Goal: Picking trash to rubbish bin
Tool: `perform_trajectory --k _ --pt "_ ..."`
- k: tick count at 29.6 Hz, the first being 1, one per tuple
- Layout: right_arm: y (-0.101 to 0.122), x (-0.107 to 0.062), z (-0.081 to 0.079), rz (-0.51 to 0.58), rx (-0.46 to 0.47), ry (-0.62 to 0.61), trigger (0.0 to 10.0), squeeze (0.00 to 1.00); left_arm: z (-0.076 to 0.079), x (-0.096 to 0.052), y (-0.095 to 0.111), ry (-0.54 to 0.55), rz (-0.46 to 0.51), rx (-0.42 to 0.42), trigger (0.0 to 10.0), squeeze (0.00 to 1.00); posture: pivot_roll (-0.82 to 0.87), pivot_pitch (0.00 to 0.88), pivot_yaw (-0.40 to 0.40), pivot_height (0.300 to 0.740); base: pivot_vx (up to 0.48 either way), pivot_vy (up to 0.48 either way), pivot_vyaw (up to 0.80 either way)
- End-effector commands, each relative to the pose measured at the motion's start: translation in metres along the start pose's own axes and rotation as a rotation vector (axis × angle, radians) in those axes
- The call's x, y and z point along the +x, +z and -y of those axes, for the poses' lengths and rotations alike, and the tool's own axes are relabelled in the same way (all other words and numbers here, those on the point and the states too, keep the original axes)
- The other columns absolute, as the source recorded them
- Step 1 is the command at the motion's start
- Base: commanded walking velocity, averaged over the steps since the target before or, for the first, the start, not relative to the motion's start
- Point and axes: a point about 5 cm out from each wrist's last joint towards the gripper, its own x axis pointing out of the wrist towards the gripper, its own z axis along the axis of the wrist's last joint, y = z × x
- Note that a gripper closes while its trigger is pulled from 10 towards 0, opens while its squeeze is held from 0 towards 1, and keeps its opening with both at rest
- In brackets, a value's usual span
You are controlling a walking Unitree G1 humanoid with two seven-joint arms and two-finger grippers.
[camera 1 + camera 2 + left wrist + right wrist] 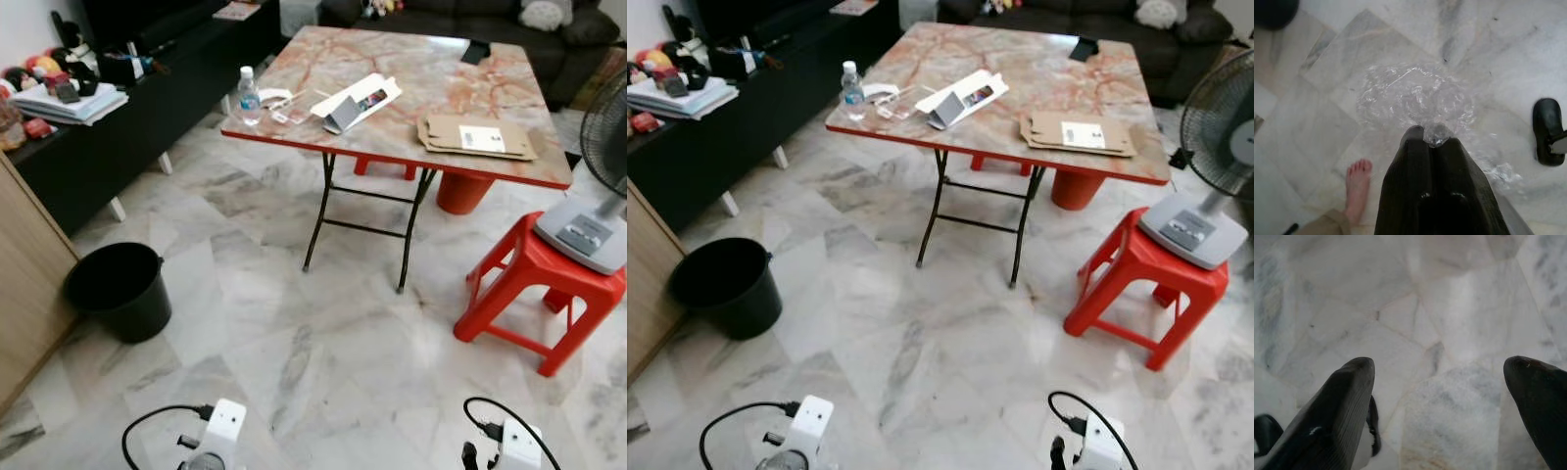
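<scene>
The left gripper (1431,134) is seen in its wrist view with the two black fingers pressed together, pinching a crumpled piece of clear plastic wrap (1415,98) above the marble floor (294,372). A person's bare foot (1357,188) is seen on the floor below it. The right gripper (1440,369) is held with its fingers spread wide apart over the floor, and nothing is between them.

A black rubbish bin (120,289) stands on the floor at the robot's left, near a wooden panel (24,284). Ahead, a folding table (451,88) with a reddish marble pattern is seen. On it are placed a water bottle (249,95), an open white box (358,101) and flat brown cardboard (475,137) with a white label; the writing on them is too small to be read. A fan (598,196) stands on a red stool (534,284) at the right.
</scene>
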Motion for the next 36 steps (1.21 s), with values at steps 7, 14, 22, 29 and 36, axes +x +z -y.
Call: perform_trajectory --k 7,14,22,29,36 --pt "0.001 0.000 0.001 -0.006 0.016 -0.024 10.0 0.00 -0.003 -0.001 -0.012 0.018 -0.046 0.015 10.0 0.00 -0.16 0.060 -0.046 0.740 0.000 0.000 0.69" --pt "0.002 0.000 0.014 -0.019 0.069 -0.083 10.0 0.00 -0.005 -0.002 -0.013 0.037 -0.047 0.025 10.0 0.00 -0.16 0.043 -0.044 0.740 0.000 0.000 0.00" --pt "-0.002 0.000 0.013 -0.032 0.056 -0.090 10.0 0.00 -0.007 -0.002 -0.015 0.055 -0.048 0.029 10.0 0.00 -0.16 0.041 -0.041 0.740 0.000 0.000 0.55" --pt "-0.001 0.000 0.010 -0.022 0.040 -0.084 10.0 0.00 -0.008 -0.003 -0.018 0.065 -0.056 0.034 10.0 0.00 -0.16 0.044 -0.040 0.740 0.104 0.000 0.00" --pt "-0.001 0.000 0.009 -0.024 0.059 -0.082 10.0 0.00 -0.008 -0.003 -0.019 0.067 -0.058 0.038 10.0 0.00 -0.17 0.053 -0.042 0.740 0.246 0.000 0.54"
